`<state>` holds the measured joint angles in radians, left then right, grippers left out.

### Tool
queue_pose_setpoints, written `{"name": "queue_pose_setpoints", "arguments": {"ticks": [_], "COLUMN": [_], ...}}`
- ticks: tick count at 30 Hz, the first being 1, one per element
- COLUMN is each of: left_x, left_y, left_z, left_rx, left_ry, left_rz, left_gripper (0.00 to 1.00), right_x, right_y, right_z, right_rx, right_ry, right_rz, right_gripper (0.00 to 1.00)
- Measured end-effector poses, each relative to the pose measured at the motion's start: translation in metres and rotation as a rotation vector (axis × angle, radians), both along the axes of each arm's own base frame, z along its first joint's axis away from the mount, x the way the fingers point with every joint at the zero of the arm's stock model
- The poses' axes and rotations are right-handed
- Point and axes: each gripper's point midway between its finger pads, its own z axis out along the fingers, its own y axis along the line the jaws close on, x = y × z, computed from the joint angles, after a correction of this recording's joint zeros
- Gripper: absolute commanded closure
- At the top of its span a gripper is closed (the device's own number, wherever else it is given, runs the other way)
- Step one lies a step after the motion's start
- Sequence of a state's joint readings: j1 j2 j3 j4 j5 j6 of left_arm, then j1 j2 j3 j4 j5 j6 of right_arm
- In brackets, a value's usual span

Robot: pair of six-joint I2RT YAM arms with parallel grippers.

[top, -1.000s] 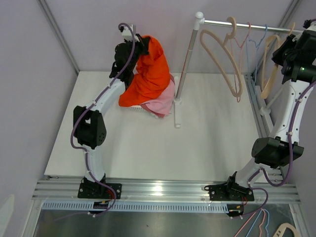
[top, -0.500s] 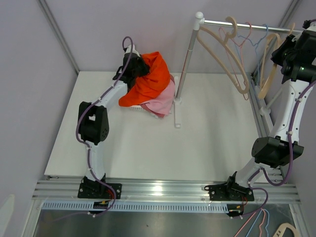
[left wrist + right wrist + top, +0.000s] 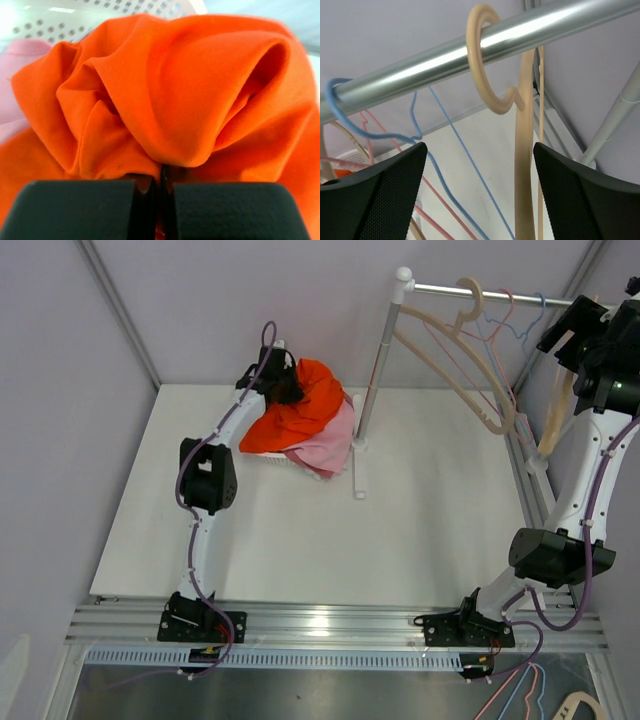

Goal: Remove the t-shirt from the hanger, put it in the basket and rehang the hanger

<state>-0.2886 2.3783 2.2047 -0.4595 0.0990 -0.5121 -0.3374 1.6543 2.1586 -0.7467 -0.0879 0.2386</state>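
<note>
The orange t-shirt (image 3: 305, 405) is off any hanger and bunched over a white basket (image 3: 275, 462) at the back left. My left gripper (image 3: 283, 388) is shut on a fold of it. In the left wrist view the t-shirt (image 3: 165, 100) fills the frame above the closed left gripper (image 3: 161, 185). My right gripper (image 3: 572, 328) is up at the rail (image 3: 490, 292) and stands open. A beige hanger (image 3: 524, 165) hangs by its hook on the rail (image 3: 445, 60). Its neck passes between the fingers of the right gripper (image 3: 479, 150) without touching them.
A pink garment (image 3: 330, 445) lies in the basket under the orange one. A large beige hanger (image 3: 470, 370), a pink wire hanger (image 3: 395, 145) and a blue wire hanger (image 3: 455, 145) also hang on the rail. The rack's upright pole (image 3: 375, 370) stands right of the basket.
My left arm has lowered the orange t-shirt from an upright drape down onto the basket. My right gripper has opened and let go of the beige hanger; the hangers have swung.
</note>
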Motion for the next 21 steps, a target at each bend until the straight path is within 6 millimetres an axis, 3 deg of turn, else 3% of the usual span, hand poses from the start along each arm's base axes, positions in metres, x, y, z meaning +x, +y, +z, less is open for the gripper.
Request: {"name": "queue_pose_setpoints", "arguments": {"ticks": [1, 13, 18, 19, 21], "left_x": [-0.003, -0.031, -0.044, -0.046, -0.048], "left_y": [0.002, 0.04, 0.057, 0.058, 0.057], "left_z": [-0.002, -0.038, -0.049, -0.051, -0.054], "left_rx": [0.022, 0.253, 0.328, 0.335, 0.339], "left_ry": [0.01, 0.154, 0.22, 0.232, 0.247], "left_rz": [-0.006, 0.009, 0.041, 0.039, 0.029], "left_gripper": [0.99, 0.99, 0.87, 0.87, 0.98], "right_x": [-0.002, -0.04, -0.053, -0.056, -0.063], "right_y": [0.001, 0.019, 0.024, 0.025, 0.029], "right_z": [0.004, 0.059, 0.071, 0.072, 0.075], "right_rx": [0.0, -0.017, -0.028, -0.03, -0.028], "right_ry": [-0.01, -0.141, -0.17, -0.175, -0.183], "right_rz": [-0.002, 0.0, -0.002, -0.004, 0.0], "right_gripper": [0.01, 0.01, 0.01, 0.01, 0.0]}}
